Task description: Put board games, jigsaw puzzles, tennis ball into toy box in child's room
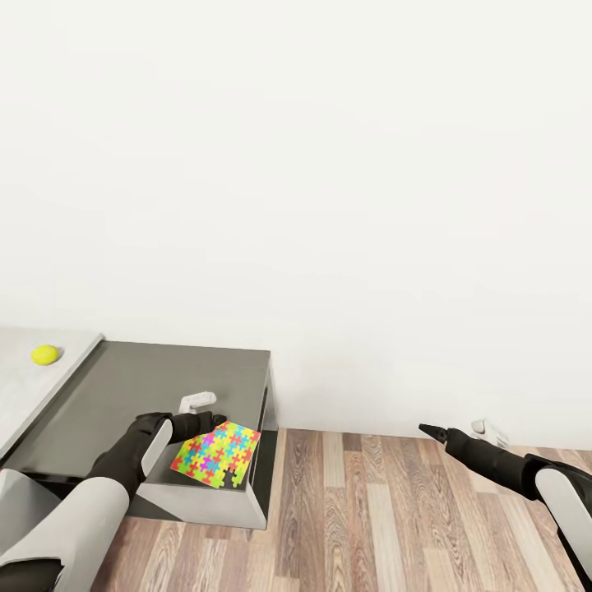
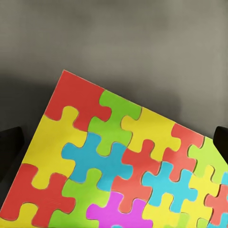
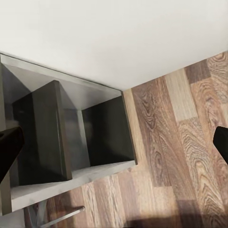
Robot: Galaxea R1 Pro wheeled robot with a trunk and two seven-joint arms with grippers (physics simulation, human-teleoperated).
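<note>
left gripper (image 1: 212,424) clamps the jigsaw puzzle (image 1: 215,454) over the table (image 1: 123,395); right gripper (image 3: 114,142) spread apart.

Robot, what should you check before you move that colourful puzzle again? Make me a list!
1. Jigsaw puzzle in left gripper: ok, it hangs at the fingers above the grey table.
2. Grip firm: cannot tell, contact hidden.
3. Toy box in sight: not ok.
4. Tennis ball safe: ok, resting apart on the lighter surface.
5. Right gripper free: ok, nothing between its fingers, over the wood floor.
</note>
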